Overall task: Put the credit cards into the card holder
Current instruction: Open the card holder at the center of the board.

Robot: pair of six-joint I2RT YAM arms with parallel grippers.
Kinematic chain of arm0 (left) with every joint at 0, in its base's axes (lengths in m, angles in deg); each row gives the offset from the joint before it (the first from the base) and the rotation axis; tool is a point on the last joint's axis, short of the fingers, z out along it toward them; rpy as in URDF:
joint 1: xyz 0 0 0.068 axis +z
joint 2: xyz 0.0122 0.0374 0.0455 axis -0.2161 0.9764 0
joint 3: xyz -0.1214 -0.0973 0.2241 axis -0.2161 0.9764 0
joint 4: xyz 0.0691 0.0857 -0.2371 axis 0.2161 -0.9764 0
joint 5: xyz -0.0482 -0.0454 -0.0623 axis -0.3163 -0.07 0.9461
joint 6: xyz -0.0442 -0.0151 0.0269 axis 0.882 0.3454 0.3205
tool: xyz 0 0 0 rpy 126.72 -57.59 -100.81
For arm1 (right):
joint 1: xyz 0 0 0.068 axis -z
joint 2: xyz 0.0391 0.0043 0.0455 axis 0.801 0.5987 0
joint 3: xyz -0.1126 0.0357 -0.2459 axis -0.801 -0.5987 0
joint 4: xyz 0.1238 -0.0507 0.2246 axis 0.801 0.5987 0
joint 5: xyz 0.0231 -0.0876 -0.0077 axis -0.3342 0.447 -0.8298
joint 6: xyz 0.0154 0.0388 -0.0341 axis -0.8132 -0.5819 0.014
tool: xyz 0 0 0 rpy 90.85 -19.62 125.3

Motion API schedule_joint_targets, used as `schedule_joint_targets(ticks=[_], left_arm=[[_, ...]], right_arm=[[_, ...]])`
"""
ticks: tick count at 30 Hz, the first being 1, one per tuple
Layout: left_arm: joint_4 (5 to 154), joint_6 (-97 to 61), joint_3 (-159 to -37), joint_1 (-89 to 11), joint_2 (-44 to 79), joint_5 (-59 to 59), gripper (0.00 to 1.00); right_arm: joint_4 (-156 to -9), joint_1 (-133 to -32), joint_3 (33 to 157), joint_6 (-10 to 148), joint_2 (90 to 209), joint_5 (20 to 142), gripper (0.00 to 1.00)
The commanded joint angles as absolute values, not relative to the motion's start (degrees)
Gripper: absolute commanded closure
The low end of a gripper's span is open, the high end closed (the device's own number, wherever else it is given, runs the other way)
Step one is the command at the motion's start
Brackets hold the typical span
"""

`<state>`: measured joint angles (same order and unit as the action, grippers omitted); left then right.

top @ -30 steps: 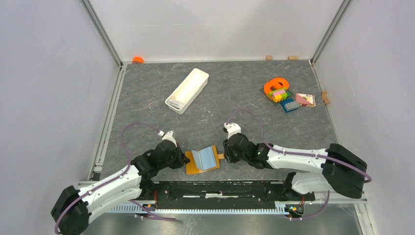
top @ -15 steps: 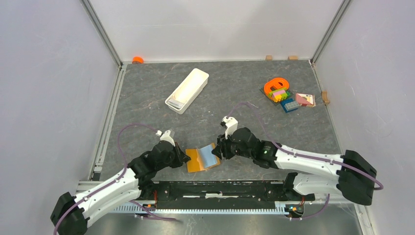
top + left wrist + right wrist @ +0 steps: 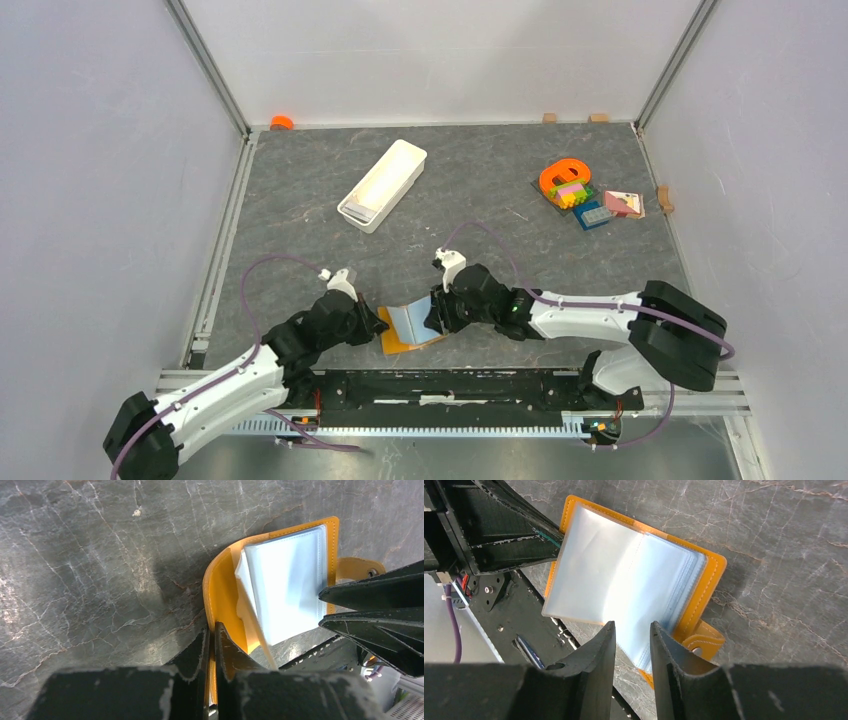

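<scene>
While the card holder [image 3: 408, 326] is laid open at the near edge of the worktop [image 3: 480, 200], between both arms, its orange cover [image 3: 222, 595] is pinched tight by the left gripper [image 3: 211, 630]. The right gripper [image 3: 631, 630] is poised narrowly parted over the pale sleeves [image 3: 624, 580], with nothing clamped. A light, floppy thing is expected: soft cover, slick thin sleeves, best taken by the stitched cover edge. Opened, its long axis is laid left to right, pockets upward, snap tab [image 3: 704, 642] pointed toward the right arm.

Right gripper [image 3: 632, 630] advanced from snap tab [image 3: 704, 641] over open card holder [image 3: 634, 572]; jaws still narrowly parted, possibly straddling sleeve edge.
</scene>
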<state>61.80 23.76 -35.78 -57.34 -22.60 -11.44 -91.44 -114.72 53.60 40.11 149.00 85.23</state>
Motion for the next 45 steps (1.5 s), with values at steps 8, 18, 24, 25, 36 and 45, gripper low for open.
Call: schedule_joint_targets(ticks=[8,18,24,25,36,45], left_arm=[[61.05,23.45,-34.74,-57.65,-25.36,-14.63,0.75],[54.74,22.01,-41.05,-57.65,-32.61,-15.0,0.35],[60.88,21.34,-42.38,-57.65,-27.43,-11.11,0.15],[61.38,21.02,-42.69,-57.65,-25.82,-10.93,0.13],[64.56,22.74,-41.9,-57.65,-24.0,-10.92,0.01],[66.38,23.59,-38.94,-57.65,-23.63,-11.64,0.03]], right_arm=[[-96.19,-115.01,51.87,38.72,153.04,85.99,0.65],[-97.54,-115.01,51.1,38.09,154.38,85.58,0.65],[-98.59,-115.55,51.38,38.0,153.75,85.07,0.65],[-98.85,-115.62,51.4,38.0,153.5,85.01,0.64],[-102.14,-117.82,54.34,38.66,155.87,82.25,0.59],[-102.97,-119.35,55.79,38.05,159.87,81.72,0.59]])
